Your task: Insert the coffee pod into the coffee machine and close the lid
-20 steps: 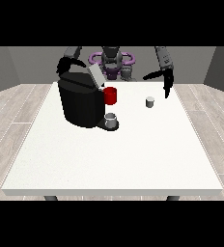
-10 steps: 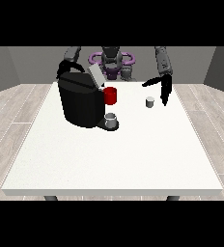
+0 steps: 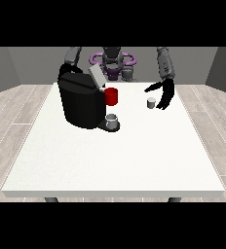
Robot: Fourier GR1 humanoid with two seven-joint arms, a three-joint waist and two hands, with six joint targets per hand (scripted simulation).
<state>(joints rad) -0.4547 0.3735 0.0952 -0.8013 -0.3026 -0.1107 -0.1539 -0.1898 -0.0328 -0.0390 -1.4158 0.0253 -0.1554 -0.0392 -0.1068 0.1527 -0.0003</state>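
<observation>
Pod: I see the coffee pod (image 3: 151,102) standing near the tabletop's (image 3: 115,160) far edge.
Robot hand at view's right (image 3: 164,94): fingers relaxed, empty, just beside pod.
Coffee machine (image 3: 82,101): lid (image 3: 96,76) up.

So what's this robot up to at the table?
It is going for a small coffee pod that stands on the white table. The hand at the view's right hangs open beside the pod, not yet gripping it. The black coffee machine waits with its lid raised and a cup under the spout.
</observation>
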